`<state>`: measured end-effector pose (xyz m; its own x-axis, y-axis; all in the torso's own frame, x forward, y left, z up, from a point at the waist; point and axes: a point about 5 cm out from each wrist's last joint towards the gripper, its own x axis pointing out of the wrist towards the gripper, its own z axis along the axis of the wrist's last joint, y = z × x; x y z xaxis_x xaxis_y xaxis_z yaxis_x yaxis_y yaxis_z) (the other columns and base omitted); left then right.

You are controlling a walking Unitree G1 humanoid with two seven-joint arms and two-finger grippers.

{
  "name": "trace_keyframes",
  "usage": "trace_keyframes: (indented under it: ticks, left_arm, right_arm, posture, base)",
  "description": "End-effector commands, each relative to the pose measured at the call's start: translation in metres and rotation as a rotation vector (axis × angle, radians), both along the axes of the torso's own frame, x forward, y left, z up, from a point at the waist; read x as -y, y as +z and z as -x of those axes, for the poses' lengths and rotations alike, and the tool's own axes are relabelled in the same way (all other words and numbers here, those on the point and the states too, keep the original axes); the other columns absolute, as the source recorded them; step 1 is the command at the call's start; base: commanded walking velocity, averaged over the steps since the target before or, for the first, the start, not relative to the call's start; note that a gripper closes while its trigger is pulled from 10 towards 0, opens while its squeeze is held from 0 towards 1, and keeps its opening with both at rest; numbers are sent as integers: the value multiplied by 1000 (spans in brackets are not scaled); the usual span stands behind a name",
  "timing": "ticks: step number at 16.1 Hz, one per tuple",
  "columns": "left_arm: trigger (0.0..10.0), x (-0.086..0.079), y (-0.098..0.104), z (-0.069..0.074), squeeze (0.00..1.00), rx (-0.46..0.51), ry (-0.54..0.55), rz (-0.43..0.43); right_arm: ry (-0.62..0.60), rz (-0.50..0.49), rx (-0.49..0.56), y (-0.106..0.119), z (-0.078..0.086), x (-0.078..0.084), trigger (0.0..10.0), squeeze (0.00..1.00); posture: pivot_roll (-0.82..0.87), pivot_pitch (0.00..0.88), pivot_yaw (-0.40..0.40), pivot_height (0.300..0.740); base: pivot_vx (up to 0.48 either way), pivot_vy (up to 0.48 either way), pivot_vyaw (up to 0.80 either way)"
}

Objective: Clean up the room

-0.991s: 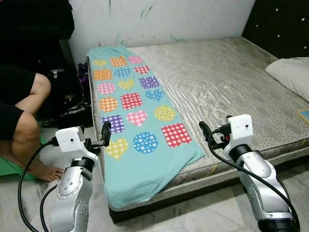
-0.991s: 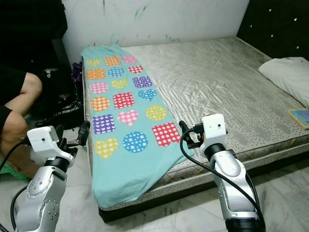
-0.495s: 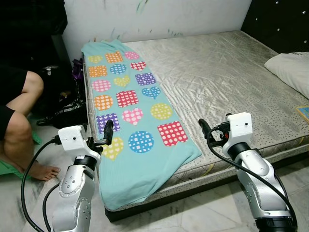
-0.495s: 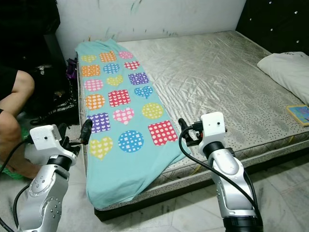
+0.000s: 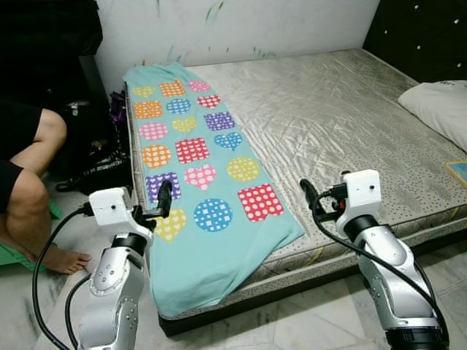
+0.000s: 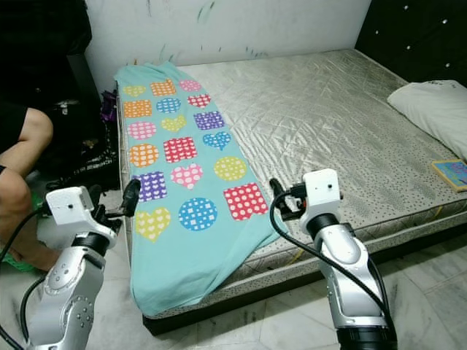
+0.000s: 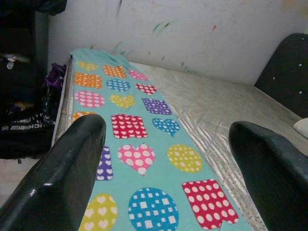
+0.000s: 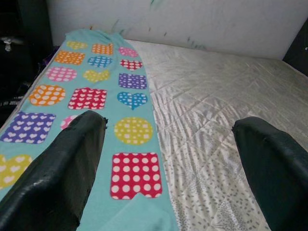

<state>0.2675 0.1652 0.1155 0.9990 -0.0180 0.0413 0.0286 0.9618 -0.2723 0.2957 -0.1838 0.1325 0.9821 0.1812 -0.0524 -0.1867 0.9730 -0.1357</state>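
Note:
A teal blanket [image 5: 197,168] with coloured heart, dot and square patches lies along the left side of the bare grey mattress [image 5: 343,124]. Its near end hangs over the foot of the bed. My left gripper [image 5: 162,197] hovers at the blanket's left edge, beside the purple and yellow patches. It is open, and the left wrist view has the blanket [image 7: 144,144] between its spread fingers [image 7: 62,178]. My right gripper [image 5: 309,195] is held over the mattress just right of the blanket's near corner. It is also open, with nothing between its fingers [image 8: 62,168].
A person [image 5: 29,168] sits at the left with a bare foot [image 5: 64,259] on the tiled floor. A black bag [image 5: 102,171] leans against the bed's side. A white pillow [image 5: 438,102] and a small book [image 5: 460,171] lie at the right, by the dark headboard [image 5: 423,29].
The whole picture has shifted a little as the camera moved. Both grippers stay open in the same places relative to the blanket.

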Motion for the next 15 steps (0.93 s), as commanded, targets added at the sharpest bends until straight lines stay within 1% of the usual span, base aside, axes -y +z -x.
trace_keyframes:
  ticks: [1, 5, 13, 15]
  left_arm:
    - [10000, 2, -1, -2, 0, -9, -3, -8]
    - [10000, 2, -1, -2, 0, -8, -3, -7]
    - [10000, 3, -1, -3, 0, -7, -6, -7]
    - [10000, 3, -1, -3, 0, -4, -5, 5]
  right_arm:
    - [-6, 6, 13, 3, -2, 1, 10000, 0]
    - [-6, 11, 14, 3, -2, 1, 10000, 0]
    - [-12, 16, 13, 2, -2, 2, 10000, 0]
    - [-11, 19, 14, 1, -2, 2, 10000, 0]
  posture:
    - [-127, 24, -5, 740]
    - [-128, 23, -6, 740]
    - [-131, 23, -5, 740]
    - [-131, 23, -5, 740]
  base:
    - [0, -247, 0]
    - [0, -262, 0]
    - [0, -326, 0]
    - [0, 0, 0]
